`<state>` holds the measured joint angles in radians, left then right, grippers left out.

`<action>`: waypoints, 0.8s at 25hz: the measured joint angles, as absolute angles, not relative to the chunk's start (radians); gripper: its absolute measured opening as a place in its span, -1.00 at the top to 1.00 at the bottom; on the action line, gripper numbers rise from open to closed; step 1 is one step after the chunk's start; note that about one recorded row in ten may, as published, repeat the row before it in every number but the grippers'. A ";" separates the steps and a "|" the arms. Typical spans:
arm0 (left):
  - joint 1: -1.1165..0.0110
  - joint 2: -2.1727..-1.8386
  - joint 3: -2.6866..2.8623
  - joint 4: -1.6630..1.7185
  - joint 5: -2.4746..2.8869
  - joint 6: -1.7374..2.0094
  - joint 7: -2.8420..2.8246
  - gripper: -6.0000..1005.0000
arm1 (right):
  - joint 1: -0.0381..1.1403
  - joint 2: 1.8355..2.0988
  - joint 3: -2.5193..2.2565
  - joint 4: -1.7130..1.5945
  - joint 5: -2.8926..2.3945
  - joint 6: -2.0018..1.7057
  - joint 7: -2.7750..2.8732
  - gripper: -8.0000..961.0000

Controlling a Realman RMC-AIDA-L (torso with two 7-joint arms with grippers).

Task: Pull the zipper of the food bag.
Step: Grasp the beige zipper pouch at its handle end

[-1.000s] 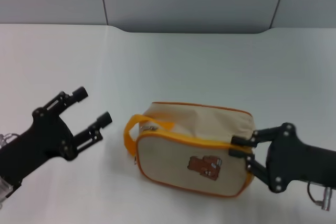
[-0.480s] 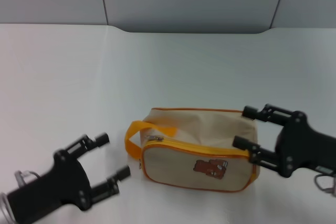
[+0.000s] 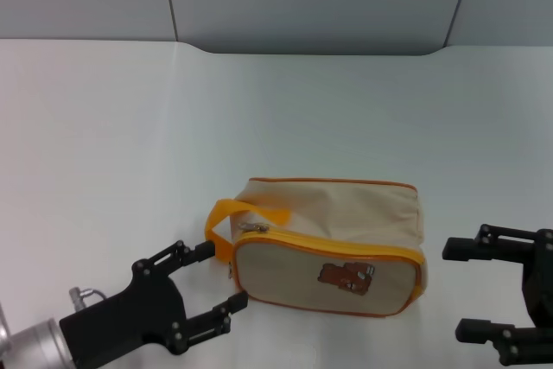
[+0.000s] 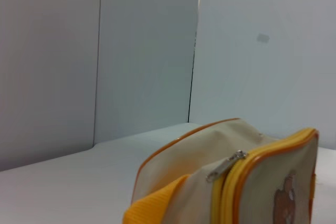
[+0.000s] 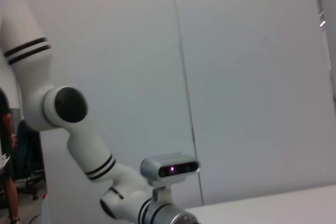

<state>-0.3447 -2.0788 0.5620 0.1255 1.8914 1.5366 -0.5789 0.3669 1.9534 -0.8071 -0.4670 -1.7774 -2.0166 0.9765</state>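
The bag [image 3: 327, 248] lies on the table [image 3: 104, 127], near the middle, bear side facing the robot. Its zipper [image 3: 328, 246] runs along the top front edge, with the pull tab [image 3: 253, 228] at the left end. The left gripper [image 3: 210, 276] sits wide open just beside that end, likely so it can pinch the tab. The right gripper [image 3: 458, 289], also wide open, waits off the bag's right end, not touching.

The bag [image 3: 333, 248] is made of matt beige woven cloth, edged with orange fabric piping. The handle [image 3: 226, 220] is formed of ribbed orange webbing. The zipper [image 4: 227, 182] is set in an orange band; its pull tab [image 4: 226, 164] is of shiny silver metal. The left gripper [image 3: 212, 284] and right gripper [image 3: 458, 289] are finished in matt black. The table [image 3: 285, 118] is smooth, matt and white.
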 joint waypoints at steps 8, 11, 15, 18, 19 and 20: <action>-0.395 -2.082 0.537 0.069 1.888 1.480 -0.564 -0.48 | 0.351 1.957 -0.784 -0.492 -1.782 -2.000 0.992 -0.57; -0.419 -2.082 0.531 0.029 1.888 1.445 -0.561 -0.45 | 0.353 1.958 -0.782 -0.492 -1.783 -1.987 0.992 -0.57; -0.442 -2.082 0.495 -0.040 1.888 1.403 -0.499 -0.41 | 0.350 1.960 -0.780 -0.492 -1.779 -1.977 0.992 -0.57; -0.446 -2.082 0.464 -0.077 1.888 1.395 -0.438 -0.38 | 0.349 1.961 -0.772 -0.492 -1.779 -1.970 0.992 -0.57; -0.446 -2.082 0.455 -0.084 1.888 1.395 -0.432 -0.37 | 0.349 1.961 -0.770 -0.492 -1.779 -1.968 0.992 -0.57; -0.447 -2.082 0.446 -0.089 1.890 1.395 -0.430 -0.36 | 0.349 1.964 -0.769 -0.491 -1.779 -1.962 0.993 -0.57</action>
<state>-0.4467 -2.0816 0.4458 -0.0894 1.8901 1.3946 -0.4300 0.3487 1.9640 -0.7687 -0.4910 -1.7790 -1.9621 0.9925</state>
